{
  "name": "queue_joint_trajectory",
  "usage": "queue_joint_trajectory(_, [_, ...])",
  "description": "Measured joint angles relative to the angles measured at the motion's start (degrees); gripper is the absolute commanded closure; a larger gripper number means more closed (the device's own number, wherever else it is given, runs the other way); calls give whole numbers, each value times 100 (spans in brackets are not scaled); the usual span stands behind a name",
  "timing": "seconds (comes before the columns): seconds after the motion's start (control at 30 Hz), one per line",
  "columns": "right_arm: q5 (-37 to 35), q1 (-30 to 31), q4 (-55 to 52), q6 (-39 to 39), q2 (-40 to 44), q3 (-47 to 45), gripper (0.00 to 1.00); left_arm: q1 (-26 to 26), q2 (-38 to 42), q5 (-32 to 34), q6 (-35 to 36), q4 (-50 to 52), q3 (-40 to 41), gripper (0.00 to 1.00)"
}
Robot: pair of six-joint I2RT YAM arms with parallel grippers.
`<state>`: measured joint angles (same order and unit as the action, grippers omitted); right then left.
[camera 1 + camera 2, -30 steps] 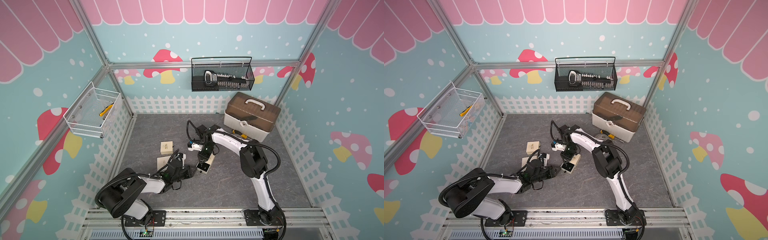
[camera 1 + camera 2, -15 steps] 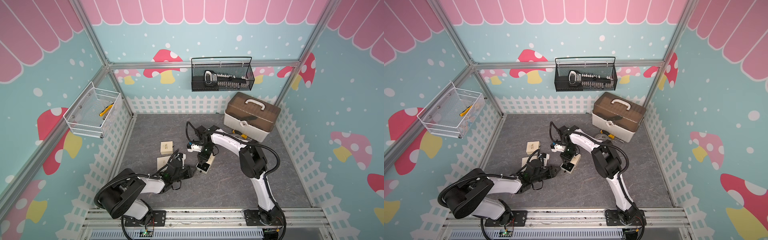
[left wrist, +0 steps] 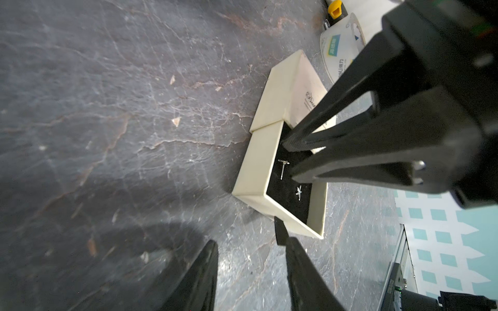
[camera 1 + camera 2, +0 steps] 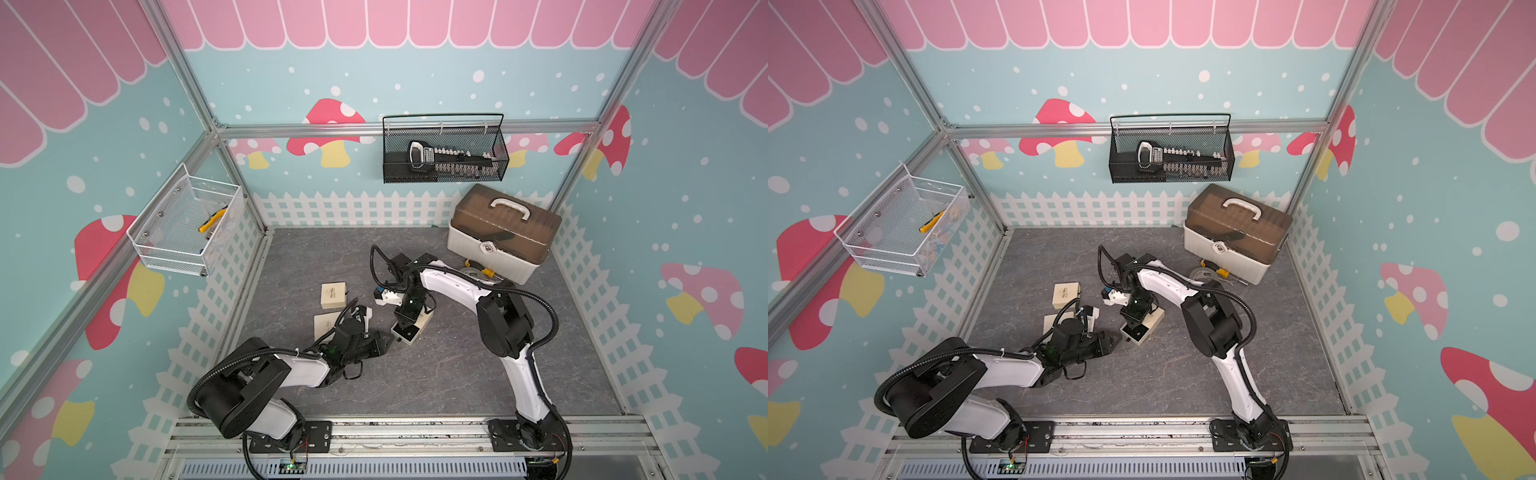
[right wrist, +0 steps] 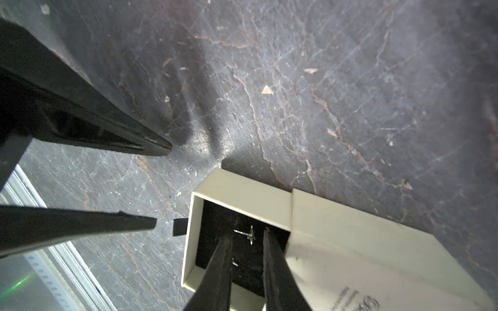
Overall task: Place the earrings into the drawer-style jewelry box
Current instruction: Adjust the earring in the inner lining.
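Right tool (image 3: 289,159) tips inside drawer (image 3: 256,167), walls close; left tool (image 3: 245,233) outside.

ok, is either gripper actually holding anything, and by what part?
Nothing held. The right gripper has its tips down in the open drawer, parted, with an earring between them, not pinched. The left gripper is open beside the drawer, empty.

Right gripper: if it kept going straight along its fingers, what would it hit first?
The right gripper would most likely meet the black lining of the open drawer, with one earring between its tips. Depth is unclear; the tips look nearly down.
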<state>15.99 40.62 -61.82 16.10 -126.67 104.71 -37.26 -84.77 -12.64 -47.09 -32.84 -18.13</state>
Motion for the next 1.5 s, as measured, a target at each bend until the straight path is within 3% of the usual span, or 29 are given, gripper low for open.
queue_joint_trajectory(0.63, [-273,46,37,-92,0,-2,82,0,0,0,94,4,-2,58])
queue_joint_trajectory(1.13, [-507,140,111,-271,0,-2,100,13,-4,-2,109,48,-70,59])
queue_joint_trajectory(1.5, [-697,190,470,-538,116,-251,100,129,17,4,164,133,-70,59])
